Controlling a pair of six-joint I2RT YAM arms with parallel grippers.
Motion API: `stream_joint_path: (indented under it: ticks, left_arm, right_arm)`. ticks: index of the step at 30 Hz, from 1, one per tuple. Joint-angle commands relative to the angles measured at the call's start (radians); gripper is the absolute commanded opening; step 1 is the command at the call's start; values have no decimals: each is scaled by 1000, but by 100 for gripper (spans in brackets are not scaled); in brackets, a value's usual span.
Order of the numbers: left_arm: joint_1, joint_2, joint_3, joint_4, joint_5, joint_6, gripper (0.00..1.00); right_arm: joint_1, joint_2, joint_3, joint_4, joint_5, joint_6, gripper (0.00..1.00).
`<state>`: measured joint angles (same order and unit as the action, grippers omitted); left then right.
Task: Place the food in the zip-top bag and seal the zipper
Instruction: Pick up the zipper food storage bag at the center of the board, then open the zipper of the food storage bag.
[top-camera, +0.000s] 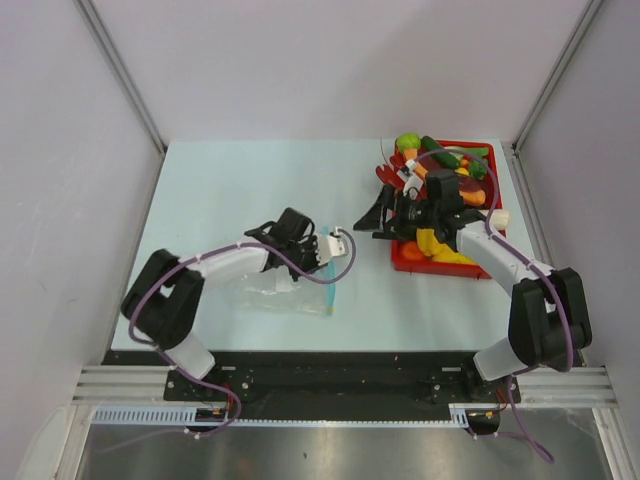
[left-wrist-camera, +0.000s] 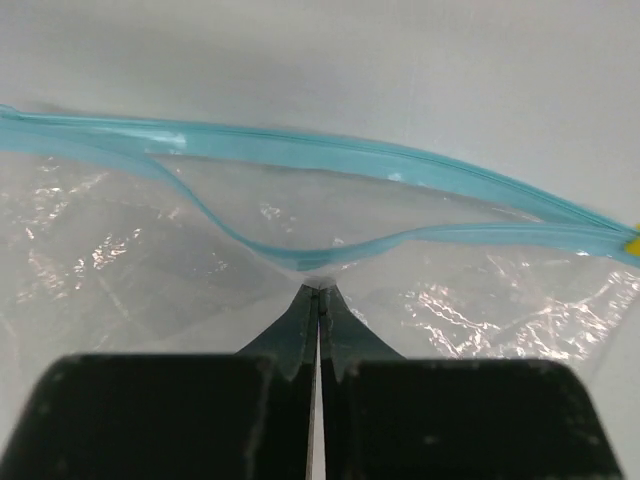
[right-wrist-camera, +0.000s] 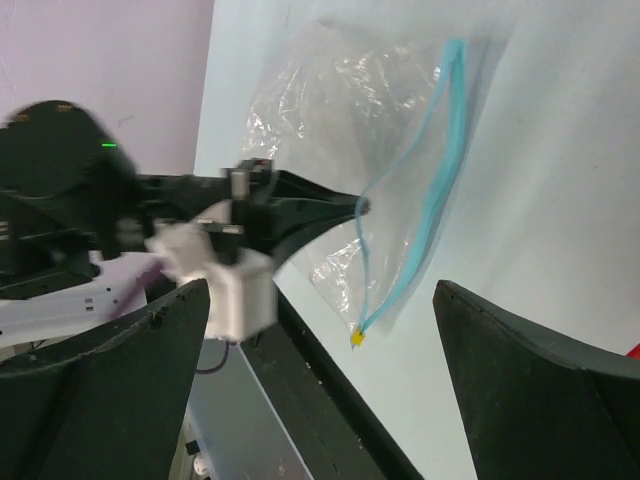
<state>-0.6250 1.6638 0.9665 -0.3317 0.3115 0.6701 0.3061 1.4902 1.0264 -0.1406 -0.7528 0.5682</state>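
Left wrist cam: my left gripper (left-wrist-camera: 318, 300) pinched tight on lower lip of zipper (left-wrist-camera: 350, 150), zip-top bag (left-wrist-camera: 130, 250) mouth gaping. Top cam doesn't show that gap, just bag lying on table (top-camera: 220, 190), left-centre. Right wrist cam: my right gripper (right-wrist-camera: 320, 285) spread wide, holding nothing, pointed at bag. Food (top-camera: 445, 160) piled in red tray (top-camera: 405, 265) on right; right arm hides part of pile.

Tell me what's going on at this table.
The left gripper has its jaws shut on one lip of the zip-top bag, holding the mouth open. The zipper is unsealed and the bag looks empty. The right gripper hangs open with nothing in it, at the edge of the red tray, where the food is piled.
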Motion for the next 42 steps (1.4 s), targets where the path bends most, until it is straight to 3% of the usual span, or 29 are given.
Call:
stream_joint_path:
  ticks: [1,11,14,15,17,20,23,24,26,28,29,30,33,34,42]
  left_arm:
    - [34,-244,-6,11,106,-72,0]
    - [45,-400,-25,13,132,-135,0]
    - [45,-415,-22,8,138,-138,0]
    - [45,-424,-18,-1,141,-139,0]
    - [47,-441,-20,-10,144,-136,0]
    - [74,-478,-29,-20,156,-161,0]
    - [128,-467,9,-68,141,-279,0]
    - [139,-455,55,-125,111,-353,17]
    - [148,-431,133,-208,84,-470,27]
    - [150,-424,172,-243,90,-548,47]
    - [150,-432,187,-265,97,-613,53]
    - [151,-441,211,-270,90,-642,70]
    - [151,-481,245,-262,8,-747,94]
    - [150,-489,250,-254,-21,-767,99]
    - [120,-435,275,-205,-155,-889,98]
  right_arm:
    - [56,47,26,39,7,-10,97]
    - [159,172,83,96,3,27,79]
    - [165,192,104,131,0,48,61]
    - [171,197,109,131,-3,47,47]
    - [172,200,123,131,-10,27,33]
    - [166,188,132,131,21,-13,3]
    - [165,145,126,133,85,-39,0]
    - [169,122,126,131,101,-39,0]
    - [192,120,158,122,113,-36,0]
    - [220,119,175,119,125,-22,0]
    - [229,119,191,121,127,-18,0]
    - [235,119,202,115,132,-19,0]
    - [257,124,253,66,176,-21,0]
    - [260,122,262,50,194,-13,0]
    - [295,140,337,61,158,73,0]
